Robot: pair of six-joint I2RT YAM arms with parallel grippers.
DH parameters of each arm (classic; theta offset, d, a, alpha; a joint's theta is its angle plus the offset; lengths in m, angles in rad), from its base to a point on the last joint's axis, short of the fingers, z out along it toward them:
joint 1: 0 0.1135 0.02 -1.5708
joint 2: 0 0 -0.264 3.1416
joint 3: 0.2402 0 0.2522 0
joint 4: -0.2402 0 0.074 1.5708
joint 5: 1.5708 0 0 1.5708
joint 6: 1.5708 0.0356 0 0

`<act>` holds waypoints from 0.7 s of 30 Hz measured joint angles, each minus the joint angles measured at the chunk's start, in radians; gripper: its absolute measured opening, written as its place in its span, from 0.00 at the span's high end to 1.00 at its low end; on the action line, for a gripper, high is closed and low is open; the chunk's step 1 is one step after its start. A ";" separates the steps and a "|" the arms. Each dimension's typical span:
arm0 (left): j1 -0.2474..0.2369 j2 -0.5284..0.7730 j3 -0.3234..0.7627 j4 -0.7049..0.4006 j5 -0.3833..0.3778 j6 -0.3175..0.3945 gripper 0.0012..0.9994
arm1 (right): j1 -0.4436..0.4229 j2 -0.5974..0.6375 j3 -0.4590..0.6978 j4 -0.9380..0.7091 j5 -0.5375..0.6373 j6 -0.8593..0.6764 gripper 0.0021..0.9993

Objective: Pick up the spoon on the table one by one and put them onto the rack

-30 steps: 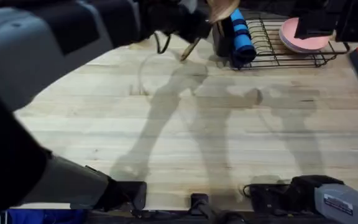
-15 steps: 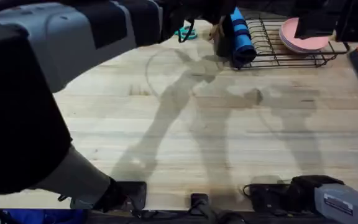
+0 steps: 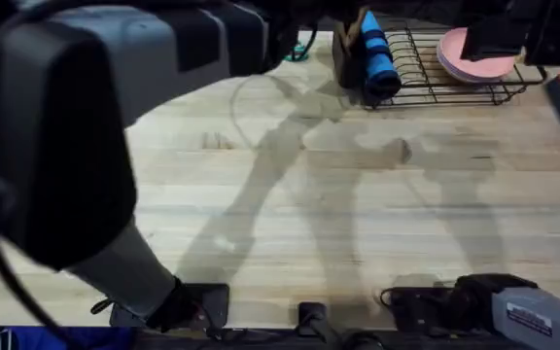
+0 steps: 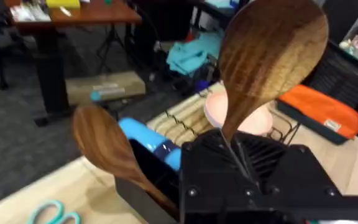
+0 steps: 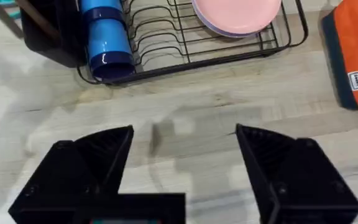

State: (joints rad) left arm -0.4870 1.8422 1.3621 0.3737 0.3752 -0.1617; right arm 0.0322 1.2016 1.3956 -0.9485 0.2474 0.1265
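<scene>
A brown wooden spoon (image 4: pixel 271 56) stands bowl-up with its thin handle clamped in my left gripper (image 4: pixel 238 158), right over the rack's black cutlery holder (image 4: pixel 143 183). A darker reddish-brown spoon (image 4: pixel 104 143) leans in that holder, bowl up. The black wire rack (image 3: pixel 436 73) sits at the far side of the table (image 3: pixel 358 194), and my raised left arm (image 3: pixel 115 78) reaches to its left end. My right gripper (image 5: pixel 185 165) hangs open over bare table in front of the rack (image 5: pixel 229 46), with nothing between its fingers.
A blue cup (image 3: pixel 377 53) and a pink plate (image 3: pixel 474 53) rest in the rack. Teal scissors (image 3: pixel 299 49) lie just left of the holder. An orange pouch (image 5: pixel 353 56) lies right of the rack. The near and middle table is bare wood.
My left arm has carried the spoon away from the table and over the cutlery holder, uncovering the scissors. The right arm has stayed still.
</scene>
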 joint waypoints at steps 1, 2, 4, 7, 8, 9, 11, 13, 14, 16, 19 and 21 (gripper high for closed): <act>-0.004 0.013 0.000 0.000 0.000 -0.004 0.96 | 0.000 0.000 0.000 0.000 0.000 0.000 0.00; -0.008 0.025 0.000 -0.001 0.000 -0.005 0.96 | 0.000 0.000 0.000 0.000 0.000 0.000 0.00; -0.015 0.044 0.000 -0.002 0.000 -0.012 0.96 | 0.000 0.000 0.000 -0.001 0.000 0.000 0.00; -0.021 0.061 0.000 -0.002 0.002 -0.014 0.96 | 0.000 0.000 0.000 -0.002 0.000 0.000 0.00; -0.021 0.064 0.000 -0.002 0.003 -0.015 0.96 | 0.000 0.000 0.000 -0.002 0.000 0.000 0.00; -0.021 0.065 0.000 -0.002 0.003 -0.015 0.96 | 0.000 0.000 0.000 -0.002 0.000 0.000 0.00; -0.021 0.068 0.000 0.001 0.003 -0.016 0.96 | 0.000 0.000 0.000 -0.002 0.000 0.000 0.00; -0.021 0.071 0.000 -0.003 0.002 -0.019 0.96 | 0.000 0.000 0.000 -0.002 0.000 0.000 0.00; -0.021 0.074 0.000 -0.042 0.003 -0.019 0.96 | 0.000 0.000 0.000 -0.002 0.000 0.000 0.00; -0.021 0.075 0.000 -0.091 0.002 -0.018 0.96 | 0.000 0.000 0.000 -0.002 0.000 0.000 0.00; -0.021 0.075 0.000 -0.174 0.000 -0.017 0.96 | 0.000 0.000 0.000 -0.002 0.000 0.000 0.00; -0.021 0.075 0.000 -0.224 -0.002 -0.009 0.96 | 0.000 0.000 0.000 -0.002 0.000 0.000 0.00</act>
State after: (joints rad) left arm -0.5079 1.9171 1.3624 0.1500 0.3728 -0.1708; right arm 0.0322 1.2018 1.3956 -0.9501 0.2474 0.1261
